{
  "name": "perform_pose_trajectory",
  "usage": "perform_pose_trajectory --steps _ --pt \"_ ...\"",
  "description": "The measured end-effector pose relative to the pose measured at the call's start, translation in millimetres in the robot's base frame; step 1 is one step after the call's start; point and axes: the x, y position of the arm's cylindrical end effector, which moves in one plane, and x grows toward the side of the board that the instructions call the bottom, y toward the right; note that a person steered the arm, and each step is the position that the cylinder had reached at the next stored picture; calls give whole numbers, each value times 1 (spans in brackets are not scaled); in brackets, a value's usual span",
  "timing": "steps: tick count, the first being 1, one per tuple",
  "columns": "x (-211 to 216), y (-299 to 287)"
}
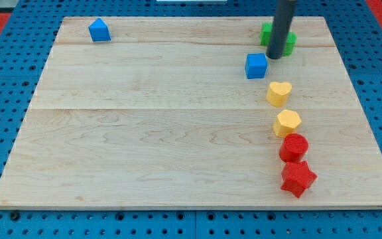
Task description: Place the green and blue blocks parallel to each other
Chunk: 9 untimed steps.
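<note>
While my tip (275,56) sits just off the blue cube's (256,65) upper right corner, my rod hides most of the green blocks (288,42) behind it. My end effector is a plain rod, with nothing to open or close. I judge I am mid-arrangement: the cube stands apart on the surface (144,119), the greens near the top edge. Next I should push the cube left, toward the blue house-shaped block.

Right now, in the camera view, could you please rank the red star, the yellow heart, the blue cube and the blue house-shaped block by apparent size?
1. red star, though it lies nearest the view's bottom, which may enlarge it.
2. yellow heart and blue cube: too alike to rank.
3. blue house-shaped block, smallest, near the view's top.
</note>
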Motion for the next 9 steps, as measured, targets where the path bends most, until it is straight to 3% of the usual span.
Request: perform_pose_trajectory --steps 1,2,4,5,9 --pt "7 -51" --pt "7 -150" --pt "51 -166" --pt "48 -248" --pt "51 -423"
